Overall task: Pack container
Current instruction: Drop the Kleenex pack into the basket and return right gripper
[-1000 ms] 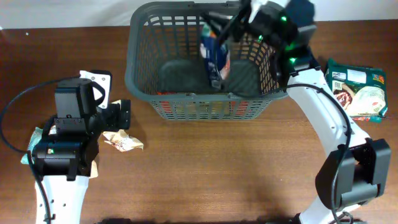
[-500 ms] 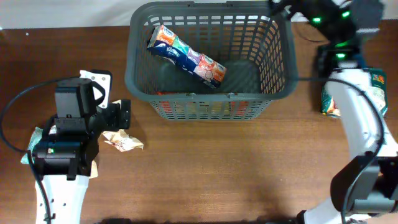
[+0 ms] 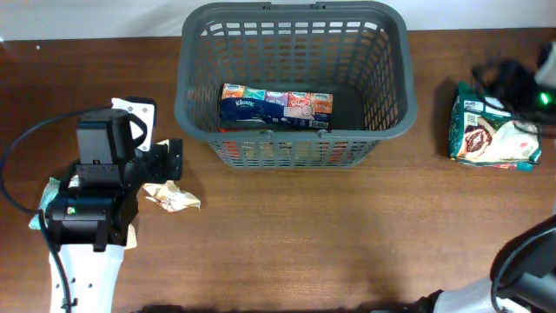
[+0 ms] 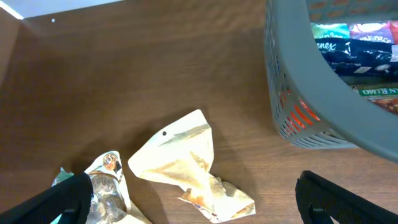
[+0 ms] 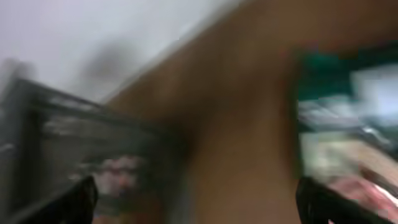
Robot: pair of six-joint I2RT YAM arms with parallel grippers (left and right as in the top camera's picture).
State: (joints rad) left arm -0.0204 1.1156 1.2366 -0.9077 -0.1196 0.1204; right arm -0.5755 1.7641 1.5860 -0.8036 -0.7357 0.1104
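The right gripper (image 5: 199, 205), jaws wide and empty, hangs by the green packet (image 3: 491, 135) at the right edge; the left gripper (image 4: 199, 202), equally spread, hovers over a cream wrapper (image 4: 186, 165); the container (image 3: 395, 104), upper centre, holds a tissue pack (image 3: 276, 106); next, I judge, a descent and pinch.

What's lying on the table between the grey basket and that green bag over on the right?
Nothing. The overhead view shows only bare wooden table between the basket and the green bag.
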